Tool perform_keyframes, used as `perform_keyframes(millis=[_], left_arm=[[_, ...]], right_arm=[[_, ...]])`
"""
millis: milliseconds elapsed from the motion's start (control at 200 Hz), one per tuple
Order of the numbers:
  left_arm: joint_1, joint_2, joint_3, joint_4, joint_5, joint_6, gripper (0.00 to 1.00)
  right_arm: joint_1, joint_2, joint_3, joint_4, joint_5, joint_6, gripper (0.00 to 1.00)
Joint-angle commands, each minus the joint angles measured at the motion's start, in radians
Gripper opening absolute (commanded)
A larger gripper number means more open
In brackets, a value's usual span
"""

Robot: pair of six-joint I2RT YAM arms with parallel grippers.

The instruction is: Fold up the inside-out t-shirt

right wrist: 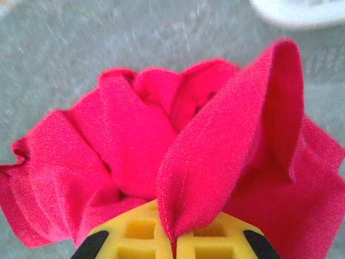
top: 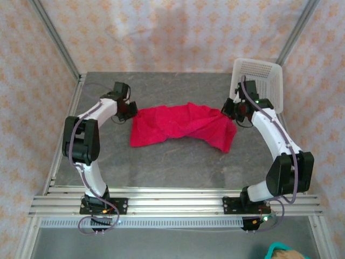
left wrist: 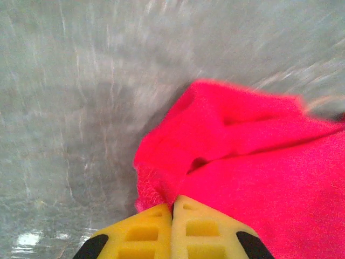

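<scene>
Top external view: the inside-out t-shirt [top: 180, 127], bright red-pink, lies bunched in a rumpled band across the middle of the grey table [top: 161, 167], stretched between the two arms. The left gripper [top: 128, 110] meets the shirt's far left corner and the right gripper [top: 233, 110] meets its far right end. The cloth sags toward the near side between them, and its right portion hangs in a loose flap. A white mesh basket [top: 264, 81] stands tilted at the far right corner of the table, just behind the right arm.

Left wrist view, blurred: the left gripper's [left wrist: 172, 208] yellow fingers are pressed together with only a thin seam between them. A fuzzy edge of the shirt [left wrist: 253, 162] runs right into their tips, so they appear to pinch that corner. The rest of the cloth spreads away to the right over the table.

Right wrist view: the right gripper [right wrist: 172, 240] is closed tight on a raised fold of the shirt [right wrist: 135, 140]. The fold stands up from between the yellow fingers, with gathered pleats fanning out on both sides. A white rim of the basket [right wrist: 302, 11] shows at the far right.
</scene>
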Motion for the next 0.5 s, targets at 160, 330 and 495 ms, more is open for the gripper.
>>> perform_keyframes(millis=[160,330,495], left_arm=[[0.248,-0.219,0.349,0.156,0.309,-0.325,0.0],[0.347,-0.212,0.523,0.187,0.418,-0.46,0.0],[0.359,-0.243,0.586,0.138,0.455,-0.455,0.0]], right_arm=[[-0.097,-0.029,0.382,-0.06,0.03,0.042,0.0],[-0.101,-0.053,0.514,-0.047,0.018,0.092,0.0],[-0.095,-0.071,0.522,-0.037,-0.094,0.14,0.0]])
